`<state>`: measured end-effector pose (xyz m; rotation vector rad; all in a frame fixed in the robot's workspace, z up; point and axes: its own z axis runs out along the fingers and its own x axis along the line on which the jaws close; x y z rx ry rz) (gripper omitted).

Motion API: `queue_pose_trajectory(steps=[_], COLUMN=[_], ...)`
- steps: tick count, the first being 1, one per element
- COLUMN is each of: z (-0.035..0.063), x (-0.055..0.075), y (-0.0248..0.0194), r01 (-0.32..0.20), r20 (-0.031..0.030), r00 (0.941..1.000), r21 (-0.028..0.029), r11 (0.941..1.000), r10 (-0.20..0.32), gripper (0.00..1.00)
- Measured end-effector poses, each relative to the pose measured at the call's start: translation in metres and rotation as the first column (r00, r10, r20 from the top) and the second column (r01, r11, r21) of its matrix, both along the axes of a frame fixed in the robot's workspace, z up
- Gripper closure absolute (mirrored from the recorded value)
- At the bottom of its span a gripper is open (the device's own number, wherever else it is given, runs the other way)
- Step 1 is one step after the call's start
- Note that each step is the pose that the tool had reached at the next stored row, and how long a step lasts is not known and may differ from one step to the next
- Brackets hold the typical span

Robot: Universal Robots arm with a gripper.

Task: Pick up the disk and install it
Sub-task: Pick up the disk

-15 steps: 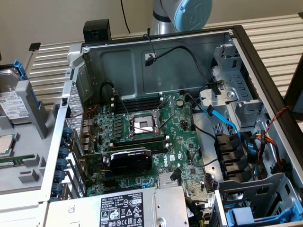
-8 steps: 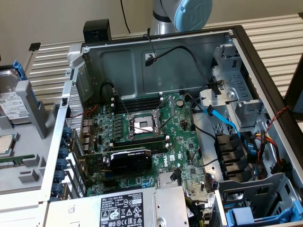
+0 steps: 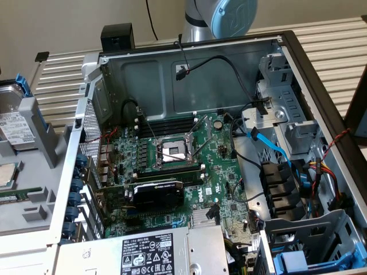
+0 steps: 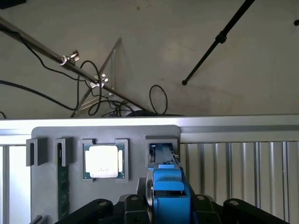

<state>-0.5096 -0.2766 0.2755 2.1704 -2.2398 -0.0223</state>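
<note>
The disk [image 4: 168, 191] is seen edge-on in the wrist view, its bright blue carrier standing over a slot of the grey holder [image 4: 135, 133]. My gripper [image 4: 169, 213] straddles it, with the black fingers [image 4: 133, 205] pressed against both sides of the carrier. The fingertips lie near the picture's bottom edge. In the exterior view the disk [image 3: 12, 129], silver with a white label and blue frame, is at the left edge on the holder [image 3: 34, 195]. I cannot tell whether it is lifted off the holder.
A square processor chip [image 4: 103, 161] and a green memory stick [image 4: 63, 186] sit in the holder beside the disk. The open computer case [image 3: 189, 74] holds the motherboard [image 3: 172, 154], a power supply [image 3: 155, 252], loose cables and a blue-lined drive bay [image 3: 298, 260].
</note>
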Motion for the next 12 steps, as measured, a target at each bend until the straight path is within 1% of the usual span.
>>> queue_pose_trajectory(steps=[7,12], z=[0.0022,0.0025], x=[-0.0001,-0.0002], y=[0.0000,-0.0001], r01=[0.000,0.000], r20=[0.0006,-0.0002], r00=[1.0000,1.0000], r21=[0.0000,-0.0001], r11=[1.0000,1.0000], r10=[0.000,0.000], gripper=[0.62,0.63])
